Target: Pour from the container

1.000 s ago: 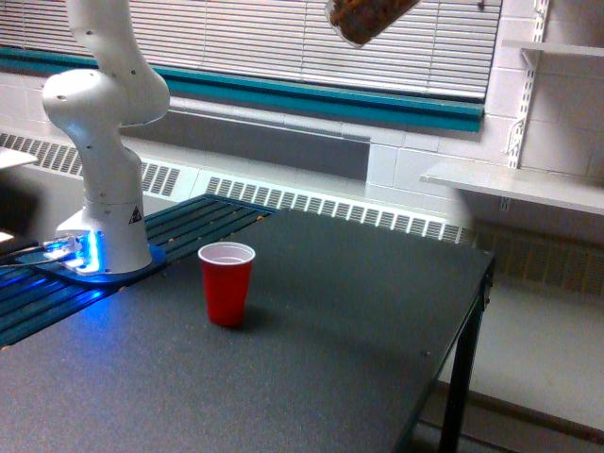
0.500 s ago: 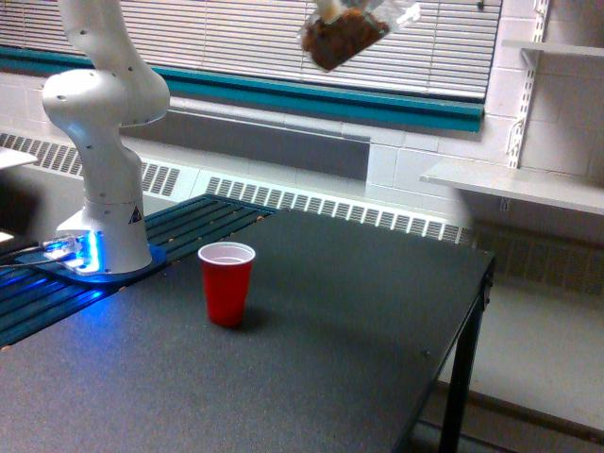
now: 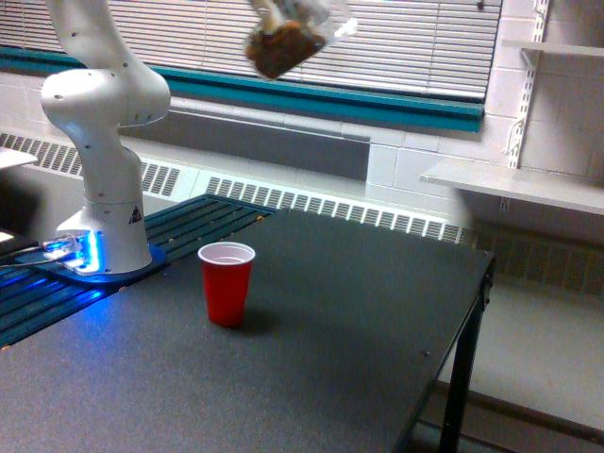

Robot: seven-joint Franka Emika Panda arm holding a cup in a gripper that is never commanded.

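Observation:
The container, a small clear cup with brown stuff showing through, hangs tilted and blurred high in the exterior view, in front of the window blinds. My gripper is shut on its top; the frame's upper edge cuts off most of it. A red cup with a white inside stands upright on the black table, far below the container and a little toward the exterior view's left of it.
The arm's white base stands on a blue-lit mount at the table's left. The table's right edge drops to the floor. White wall shelves hang at the right, and a radiator runs behind the table.
The container has travelled toward the exterior view's left and slightly down, from above the table's middle to nearly over the red cup. The red cup has not moved.

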